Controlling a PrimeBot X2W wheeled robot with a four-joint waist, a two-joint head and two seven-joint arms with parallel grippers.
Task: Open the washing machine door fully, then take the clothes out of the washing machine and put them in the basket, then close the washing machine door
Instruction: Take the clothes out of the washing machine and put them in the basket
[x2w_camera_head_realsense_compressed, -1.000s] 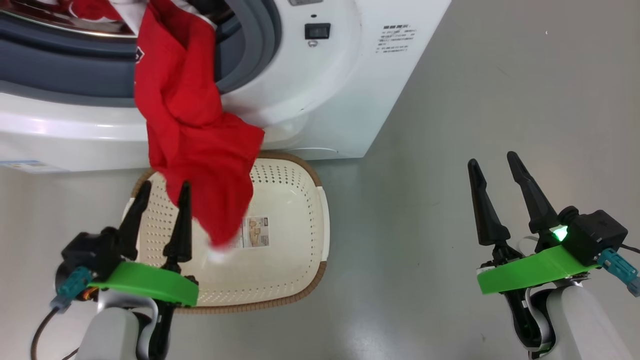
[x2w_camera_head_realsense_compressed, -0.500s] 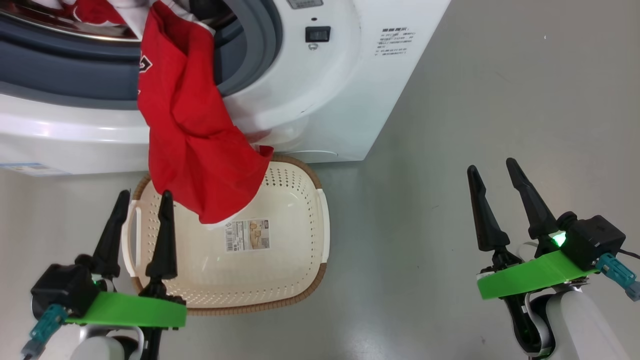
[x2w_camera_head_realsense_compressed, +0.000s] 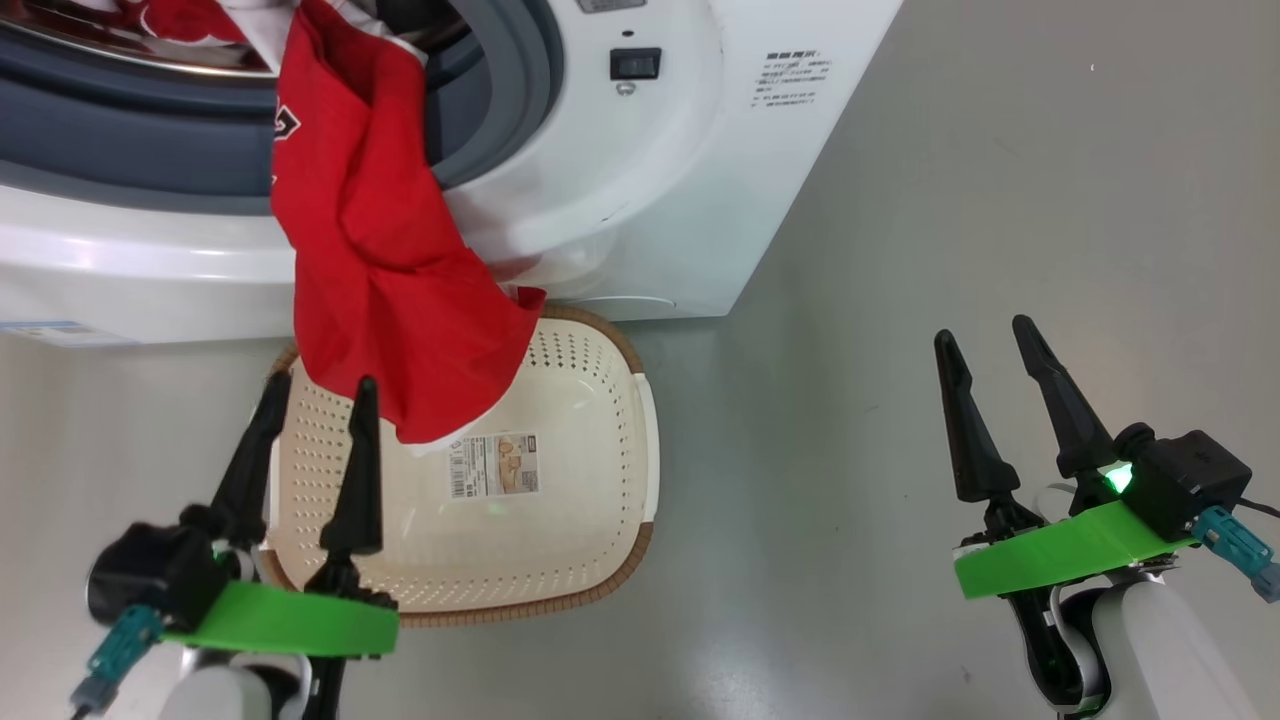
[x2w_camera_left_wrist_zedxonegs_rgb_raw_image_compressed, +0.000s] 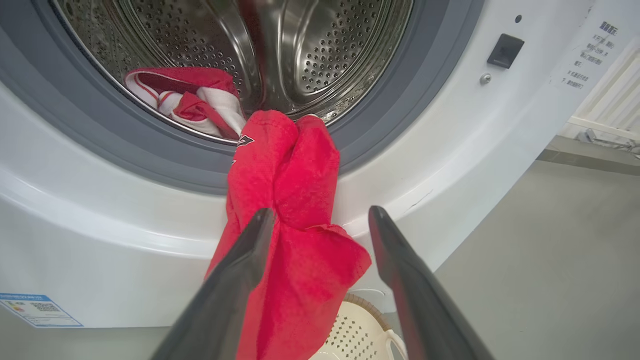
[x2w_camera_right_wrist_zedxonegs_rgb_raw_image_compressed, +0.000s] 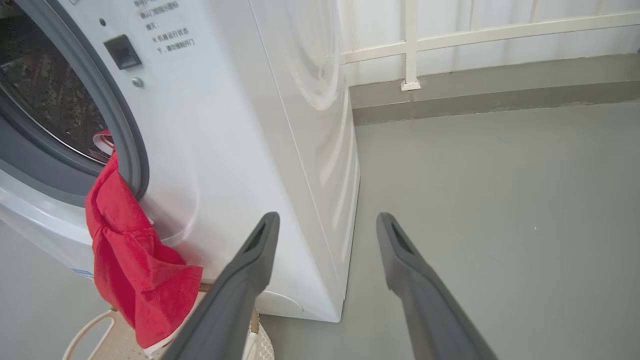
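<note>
Grey floor (x2w_camera_right_wrist_zedxonegs_rgb_raw_image_compressed: 500, 200), white railing (x2w_camera_right_wrist_zedxonegs_rgb_raw_image_compressed: 410, 45).

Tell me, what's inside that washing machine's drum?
In the drum, a bundle of red-and-white clothes lies at the bottom, and a red garment hangs out toward the basket. Whatever lies under the bundle is covered.

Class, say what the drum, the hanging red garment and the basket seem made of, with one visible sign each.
Drum: probably polished steel; mirror-bright, punched holes. Red garment: soft matte cloth; it folds and drapes over the gasket. Basket: likely moulded plastic, slight sheen, even perforations; its brown rim looks woven.
</note>
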